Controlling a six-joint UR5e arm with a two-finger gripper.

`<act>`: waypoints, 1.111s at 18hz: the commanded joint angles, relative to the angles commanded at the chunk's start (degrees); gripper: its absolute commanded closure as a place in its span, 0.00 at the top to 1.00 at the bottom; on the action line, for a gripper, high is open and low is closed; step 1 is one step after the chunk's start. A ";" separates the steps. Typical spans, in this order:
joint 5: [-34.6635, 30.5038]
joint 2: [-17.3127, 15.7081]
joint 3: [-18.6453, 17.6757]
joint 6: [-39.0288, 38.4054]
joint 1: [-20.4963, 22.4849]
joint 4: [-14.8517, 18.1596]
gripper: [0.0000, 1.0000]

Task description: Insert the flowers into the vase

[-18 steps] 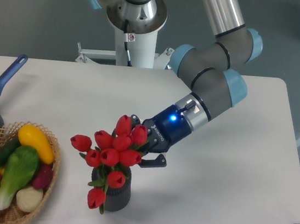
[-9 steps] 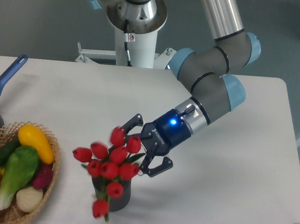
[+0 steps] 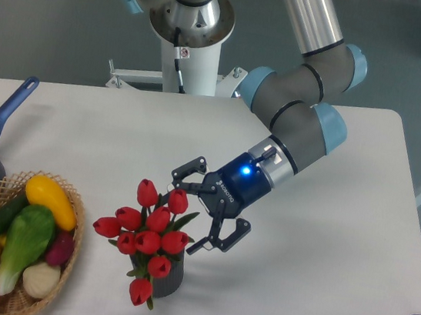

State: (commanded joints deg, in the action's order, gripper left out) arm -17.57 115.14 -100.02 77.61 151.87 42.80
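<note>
Nearest the camera, the vase [image 3: 166, 277] stands upright on the white worktop [image 3: 323, 242], a dark ribbed cylinder with its mouth hidden by what it holds. The flowers [image 3: 150, 231] sit in it, their stems down inside the mouth and the red buds spreading wider than the vase, one bud drooping over its front wall. To the left, a wicker basket [image 3: 66, 251] at the worktop's edge holds toy vegetables and fruit [image 3: 17, 237], and beyond it lies a blue-handled saucepan [image 3: 1, 126]. Just behind and to the right of the flowers, the gripper [image 3: 202, 209] hangs with its jaws spread wide, holding nothing, one finger close beside the upper buds. Its arm rises toward the base at the far edge.
</note>
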 joint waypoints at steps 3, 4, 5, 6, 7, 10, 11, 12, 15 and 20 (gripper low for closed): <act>-1.06 -1.31 -0.52 -0.26 3.50 0.09 1.00; -1.85 -2.19 -1.66 -0.18 4.91 0.09 1.00; -2.99 -2.89 -1.93 0.00 6.23 0.09 1.00; -3.96 -3.34 -2.02 0.00 7.37 0.09 1.00; -5.01 -3.69 -1.76 0.00 8.26 0.09 1.00; -10.53 -4.74 0.08 0.00 9.84 -0.17 1.00; -13.43 -4.75 1.05 0.09 10.02 -0.09 1.00; -16.24 -4.66 1.84 0.26 10.02 -0.17 1.00; -23.02 -4.22 2.99 2.89 9.76 -0.18 1.00; -42.77 -2.46 4.22 3.25 9.67 -0.17 1.00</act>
State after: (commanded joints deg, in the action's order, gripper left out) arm -60.33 112.67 -95.80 80.86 161.54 42.63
